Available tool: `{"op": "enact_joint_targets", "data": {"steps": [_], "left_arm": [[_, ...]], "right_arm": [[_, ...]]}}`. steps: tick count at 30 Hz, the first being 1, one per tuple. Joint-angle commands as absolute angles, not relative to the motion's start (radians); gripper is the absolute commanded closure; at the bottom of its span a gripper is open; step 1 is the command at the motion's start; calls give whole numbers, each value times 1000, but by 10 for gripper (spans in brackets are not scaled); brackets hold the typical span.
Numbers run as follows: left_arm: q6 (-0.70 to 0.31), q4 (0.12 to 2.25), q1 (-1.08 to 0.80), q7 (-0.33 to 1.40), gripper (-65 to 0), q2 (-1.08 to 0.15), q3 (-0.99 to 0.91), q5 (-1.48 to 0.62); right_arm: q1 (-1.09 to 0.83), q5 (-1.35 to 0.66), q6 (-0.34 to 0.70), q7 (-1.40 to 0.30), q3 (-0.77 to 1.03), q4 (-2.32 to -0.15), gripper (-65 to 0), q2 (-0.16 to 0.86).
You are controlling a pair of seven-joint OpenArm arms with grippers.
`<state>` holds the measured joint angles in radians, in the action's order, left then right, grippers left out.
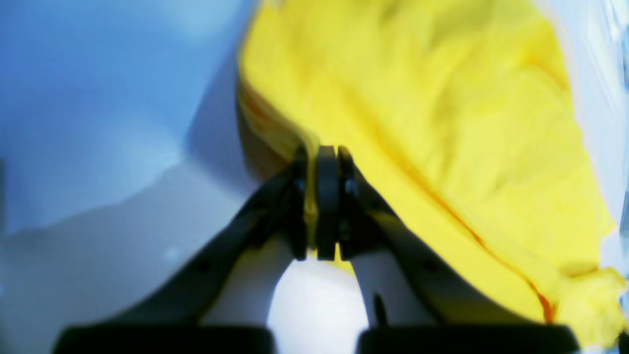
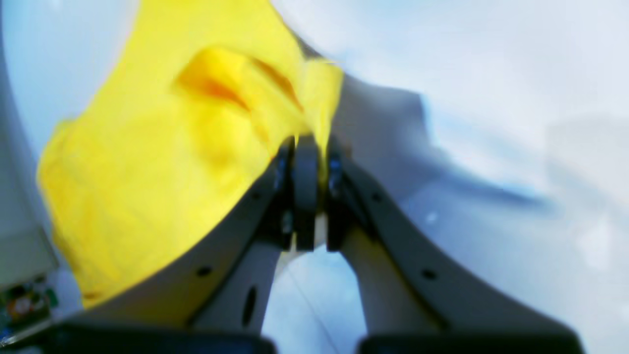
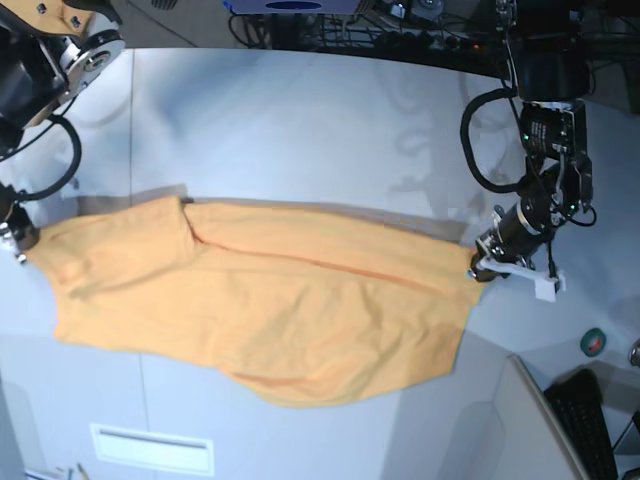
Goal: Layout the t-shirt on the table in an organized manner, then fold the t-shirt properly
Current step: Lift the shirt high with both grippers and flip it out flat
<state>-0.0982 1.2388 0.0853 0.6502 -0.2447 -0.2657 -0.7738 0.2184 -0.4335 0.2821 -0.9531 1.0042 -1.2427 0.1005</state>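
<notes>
Now both claws, left claw and right claw, pinch t-shirt edges.

Light orange short-sleeved cotton t-shirt stretched wide across my large pale grey-white table — one sleeve end far at my right, hem end at my left. Fabric rumpled, a long crease along its length; lower edge sags unevenly.

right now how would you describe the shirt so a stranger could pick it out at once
Find the big pale table that fills the base view. Stretched across its near half between the left gripper and the right gripper, each pinching one end, lies the t-shirt. It is the only soft, light orange thing there; everything around it is grey, white or black.
</notes>
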Motion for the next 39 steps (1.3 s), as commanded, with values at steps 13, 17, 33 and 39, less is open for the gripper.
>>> {"op": "enact_joint_targets", "data": {"steps": [13,17,33,39], "left_arm": [[10,1438,348,839,0,-275,-277,-780],[13,1349,409,842,0,-295,-271,-780],[13,1287,427,843,0,-306,-271,-782],[13,1297,530,843,0,-303,-251,-780]], "right_arm": [[400,-446,116,-1107,743,-1463,0,226],[475,-444,53,-1113,739,-1400,0,266],[536,-450,44,-1182,740,-1225,0,348],[587,-450,101,-1093,739,-1253,0,348]]}}
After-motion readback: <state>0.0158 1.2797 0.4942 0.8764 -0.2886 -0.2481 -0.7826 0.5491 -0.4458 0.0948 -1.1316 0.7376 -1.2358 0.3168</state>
